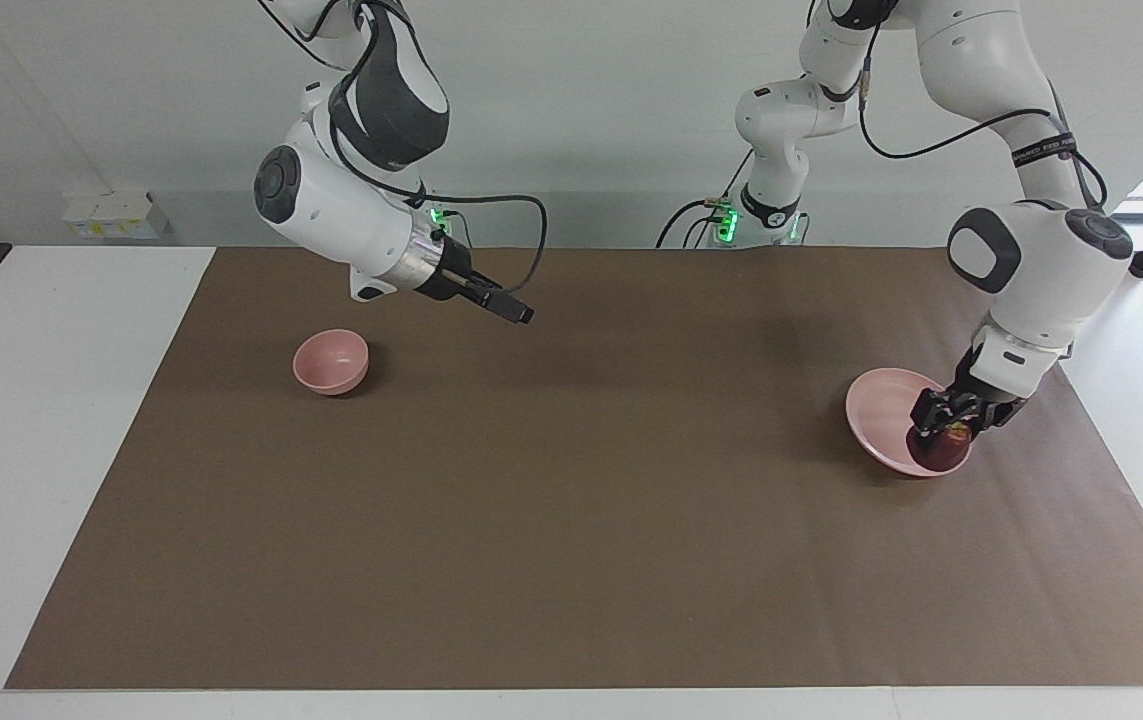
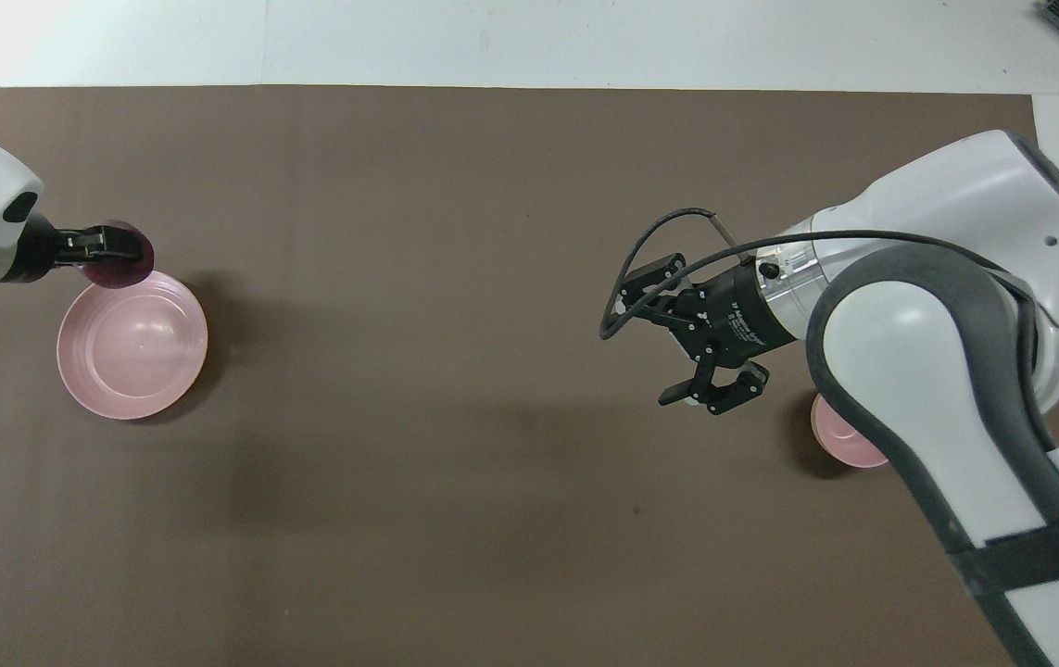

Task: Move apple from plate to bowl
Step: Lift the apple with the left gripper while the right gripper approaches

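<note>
Brown matting (image 1: 571, 520) covers the white table (image 1: 51, 420) from one arm's end to the other, with a pale wall rising at the robots' side. At the right arm's end of the mat sits the bowl (image 1: 331, 361), upright and with nothing in it; in the overhead view it is mostly hidden under the right arm, with only part of its rim showing (image 2: 849, 445). The right gripper (image 1: 521, 313) waits in the air over bare mat beside the bowl, toward the middle of the table, touching nothing; the overhead view shows its fingers (image 2: 677, 396) spread wide apart. At the left arm's end of the mat lies the plate (image 1: 886, 410), well apart from the bowl. The left gripper (image 1: 946, 428) is low over the plate's edge farther from the robots, and its fingers are closed around the apple (image 1: 939, 448). The apple is held clear of the plate's rim.
</note>
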`<state>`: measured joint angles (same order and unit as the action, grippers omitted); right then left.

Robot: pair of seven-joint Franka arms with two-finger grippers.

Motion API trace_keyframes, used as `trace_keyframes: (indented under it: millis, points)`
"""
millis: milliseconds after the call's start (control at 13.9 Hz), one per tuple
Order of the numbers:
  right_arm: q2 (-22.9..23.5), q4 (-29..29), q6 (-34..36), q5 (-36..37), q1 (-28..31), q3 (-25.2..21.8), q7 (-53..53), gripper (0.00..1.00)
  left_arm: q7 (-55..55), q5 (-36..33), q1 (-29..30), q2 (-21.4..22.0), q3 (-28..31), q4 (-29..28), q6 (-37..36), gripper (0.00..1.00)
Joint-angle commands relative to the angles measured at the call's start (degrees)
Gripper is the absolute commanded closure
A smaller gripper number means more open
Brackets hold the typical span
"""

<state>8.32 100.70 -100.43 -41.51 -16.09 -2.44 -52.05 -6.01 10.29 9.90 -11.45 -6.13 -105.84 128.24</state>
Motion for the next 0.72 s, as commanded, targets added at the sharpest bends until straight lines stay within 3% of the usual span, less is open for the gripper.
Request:
trace_keyframes:
  millis: [0, 649]
  points:
    - [1.5, 0.0, -3.7, -5.9, -1.6, 0.1, -4.8, 0.0, 0.2, 8.0, -0.5, 4.0, 0.1, 4.2, -10.3, 1.0]
    - [3.5, -1.6, -21.7, -10.5, -9.9, 0.1, -28.3, 0.0, 4.1, 27.7, -0.6, 16.5, -2.7, 3.9, -24.9, 1.0]
